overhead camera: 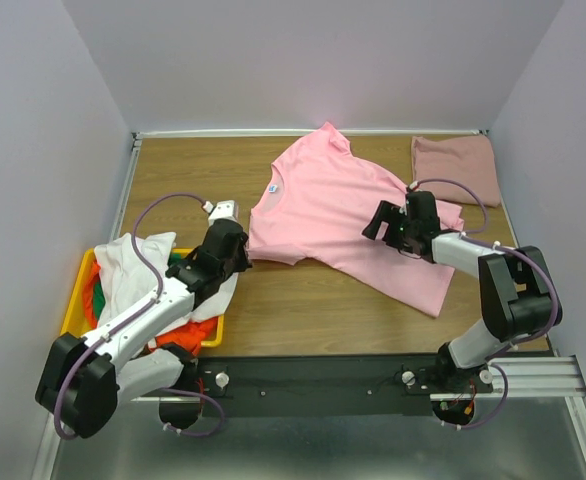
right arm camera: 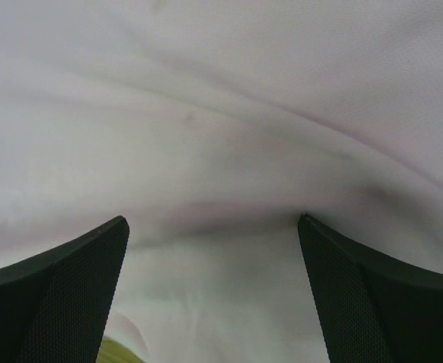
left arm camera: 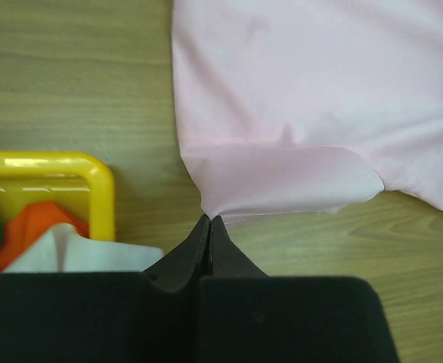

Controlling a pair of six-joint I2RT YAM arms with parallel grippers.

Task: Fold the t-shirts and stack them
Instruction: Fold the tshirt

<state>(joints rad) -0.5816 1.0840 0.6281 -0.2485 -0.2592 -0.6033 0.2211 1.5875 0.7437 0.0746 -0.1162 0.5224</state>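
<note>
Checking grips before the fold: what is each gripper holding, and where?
Left gripper pinches the pink t-shirt at its sleeve hem corner; right gripper is open over it, holding nothing.

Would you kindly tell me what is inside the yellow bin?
A heap of tees fills the yellow bin: a white tee on top, an orange tee and a green tee beneath. The bin's floor and anything lower are hidden by them and the left arm.
</note>
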